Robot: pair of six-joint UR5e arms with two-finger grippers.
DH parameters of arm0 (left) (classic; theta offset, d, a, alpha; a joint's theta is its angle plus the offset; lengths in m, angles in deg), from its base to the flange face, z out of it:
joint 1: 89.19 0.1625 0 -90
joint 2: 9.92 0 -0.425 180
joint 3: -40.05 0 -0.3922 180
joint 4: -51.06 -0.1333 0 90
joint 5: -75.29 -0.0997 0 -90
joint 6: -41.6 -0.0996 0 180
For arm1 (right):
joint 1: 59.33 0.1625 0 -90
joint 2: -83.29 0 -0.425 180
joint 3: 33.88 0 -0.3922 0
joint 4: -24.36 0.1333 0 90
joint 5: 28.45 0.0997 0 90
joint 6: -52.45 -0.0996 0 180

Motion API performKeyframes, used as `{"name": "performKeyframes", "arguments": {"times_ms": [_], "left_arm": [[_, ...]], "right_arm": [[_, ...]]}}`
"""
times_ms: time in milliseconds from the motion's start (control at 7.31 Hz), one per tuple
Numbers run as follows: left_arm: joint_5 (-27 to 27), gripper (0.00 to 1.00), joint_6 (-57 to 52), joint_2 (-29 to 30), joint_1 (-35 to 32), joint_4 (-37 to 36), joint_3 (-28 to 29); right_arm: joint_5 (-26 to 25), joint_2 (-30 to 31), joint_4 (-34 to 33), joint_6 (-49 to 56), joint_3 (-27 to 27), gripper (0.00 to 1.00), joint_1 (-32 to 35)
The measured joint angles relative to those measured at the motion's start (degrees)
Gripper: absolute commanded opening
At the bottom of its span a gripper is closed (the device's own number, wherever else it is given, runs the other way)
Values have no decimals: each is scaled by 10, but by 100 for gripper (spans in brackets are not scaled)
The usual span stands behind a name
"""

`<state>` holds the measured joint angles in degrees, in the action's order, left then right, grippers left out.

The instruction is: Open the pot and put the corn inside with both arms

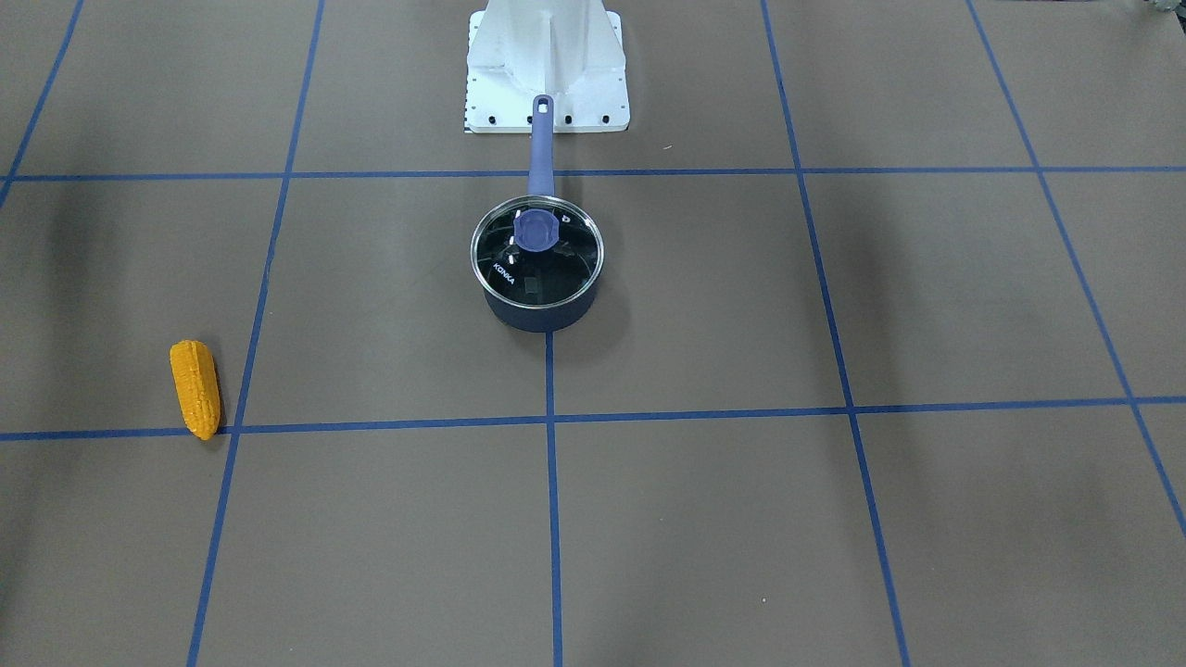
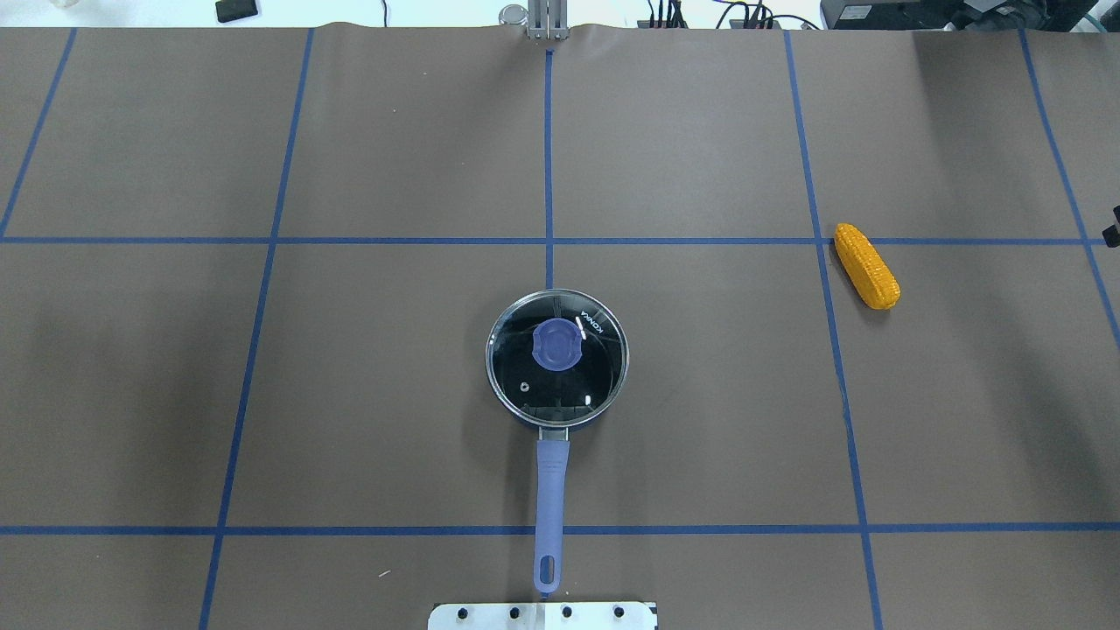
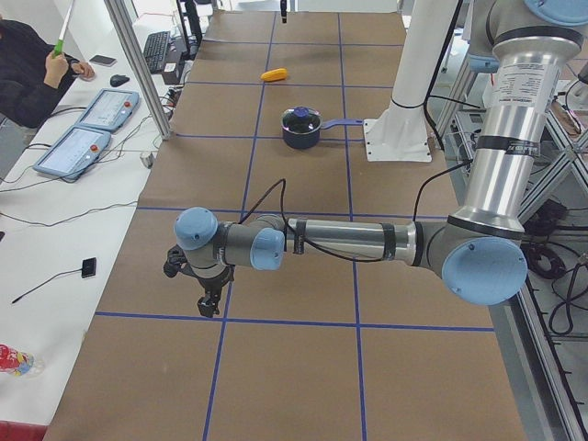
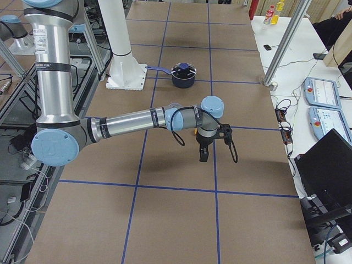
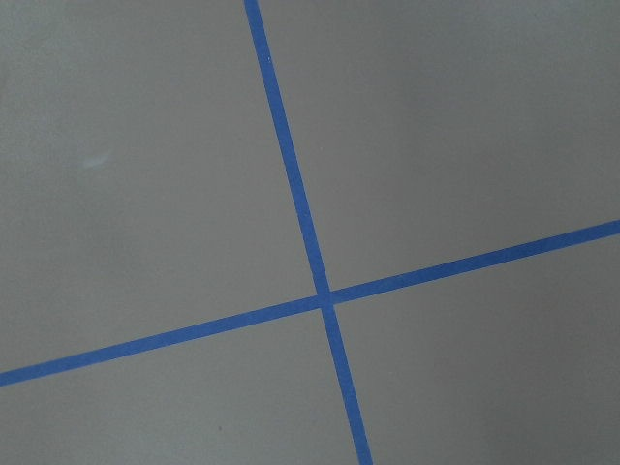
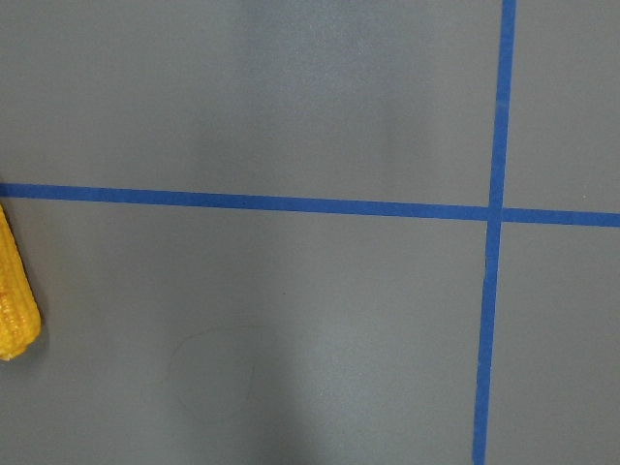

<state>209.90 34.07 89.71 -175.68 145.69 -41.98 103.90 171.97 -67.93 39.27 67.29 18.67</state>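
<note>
Right arm [image 4: 132, 122] low, pot [image 4: 183, 82] beyond

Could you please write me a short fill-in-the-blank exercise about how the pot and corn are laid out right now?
1. The glass lid sits ____ the pot.
2. The pot's handle points ____ the robot's white base.
3. The corn lies on the table on the robot's ____ side.
4. The tape lines that mark the table's grid are ____ in colour.

Missing words: on; toward; right; blue.
</note>
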Motion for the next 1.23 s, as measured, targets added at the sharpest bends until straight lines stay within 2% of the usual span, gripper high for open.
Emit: {"name": "performKeyframes", "arguments": {"times_ms": [274, 547, 684, 957, 1231], "left_arm": [[0, 100, 1, 1, 1, -6, -9], [30, 100, 30, 22, 5, -22, -27], [43, 99, 49, 52, 15, -57, -43], [50, 99, 82, 141, 40, -172, -75], [49, 99, 182, 200, 92, -211, -108]], "right_arm": [[-12, 5, 0, 3, 4, 100, 8], [-26, 1, 0, 2, 4, 100, 11], [-27, -4, 0, 2, 5, 100, 10], [-26, -18, -1, 2, 15, 100, -10], [-26, -44, -1, 6, 20, 100, -45]]}}
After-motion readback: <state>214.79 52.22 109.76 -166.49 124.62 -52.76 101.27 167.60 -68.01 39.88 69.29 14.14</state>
